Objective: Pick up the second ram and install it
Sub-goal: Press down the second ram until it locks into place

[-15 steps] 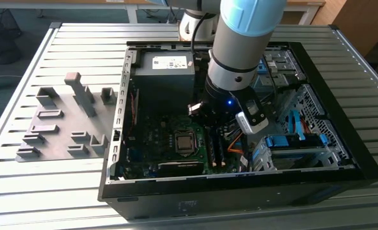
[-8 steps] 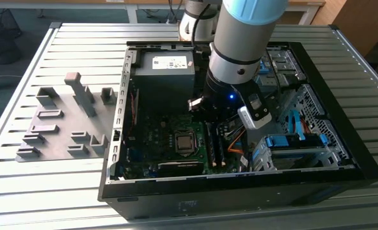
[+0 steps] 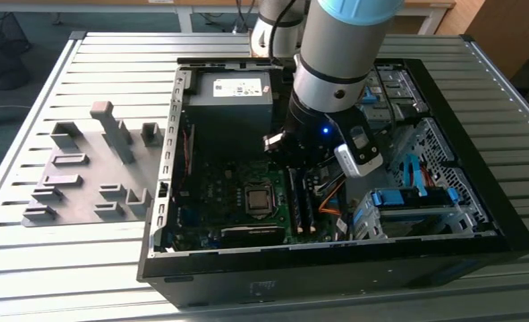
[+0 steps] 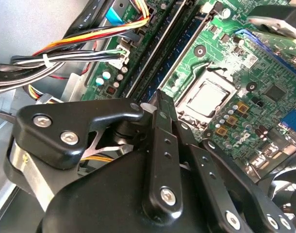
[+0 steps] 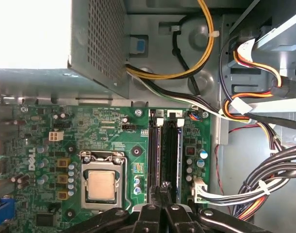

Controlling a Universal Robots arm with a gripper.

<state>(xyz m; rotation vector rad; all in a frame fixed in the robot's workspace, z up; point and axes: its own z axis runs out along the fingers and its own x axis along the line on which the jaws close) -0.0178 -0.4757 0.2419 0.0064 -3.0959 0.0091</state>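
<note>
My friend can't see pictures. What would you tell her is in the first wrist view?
The gripper hangs with its black fingers together over the RAM sticks standing in their slots on a green motherboard. A silver processor sits beside them, and bundled cables run along the other side.

1. In the exterior view the arm (image 3: 336, 60) is cut off at 12 o'clock.
2. There the gripper shows below the arm.
3. In the first wrist view the gripper (image 5: 160, 194) covers the ram slots' (image 5: 165, 145) 6 o'clock ends.

Two dark memory sticks (image 5: 165, 155) sit just beside the processor (image 5: 101, 186); the tool (image 5: 163, 194) hangs over their slots.
</note>
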